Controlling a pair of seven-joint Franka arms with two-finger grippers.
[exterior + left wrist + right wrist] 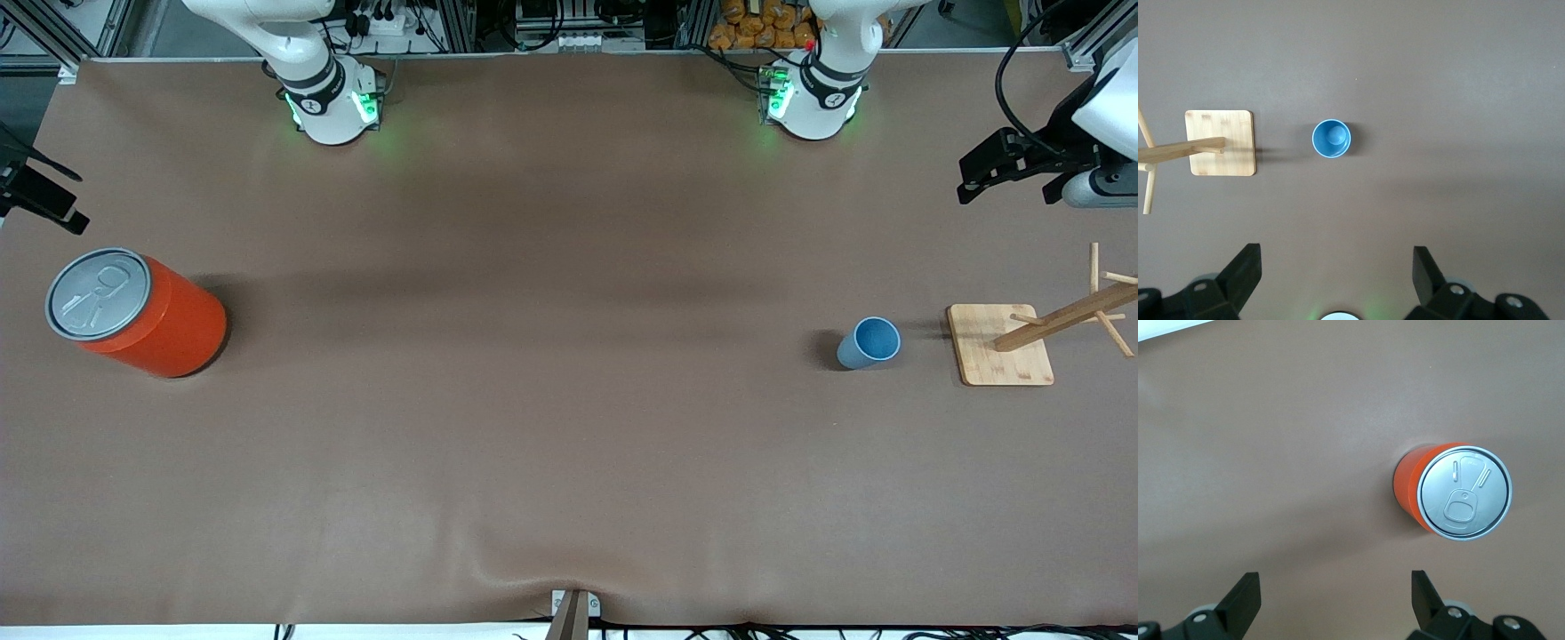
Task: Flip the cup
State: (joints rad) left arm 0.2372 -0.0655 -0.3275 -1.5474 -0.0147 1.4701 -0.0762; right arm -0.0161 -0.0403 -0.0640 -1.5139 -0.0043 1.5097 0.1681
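The small light-blue cup [869, 342] stands upright, mouth up, on the brown table toward the left arm's end. In the left wrist view the cup [1331, 139] shows from straight above, its deeper blue inside visible. My left gripper [1335, 267] is open and empty, high over the table near the cup; in the front view it [982, 173] shows at the edge of the picture. My right gripper [1335, 590] is open and empty, high over the table near the orange can; it [40, 200] shows at the other edge of the front view.
A large orange can [133, 311] with a grey pull-tab lid stands toward the right arm's end, also in the right wrist view [1451, 490]. A wooden peg rack on a square base [1000, 347] stands beside the cup, also in the left wrist view [1221, 143].
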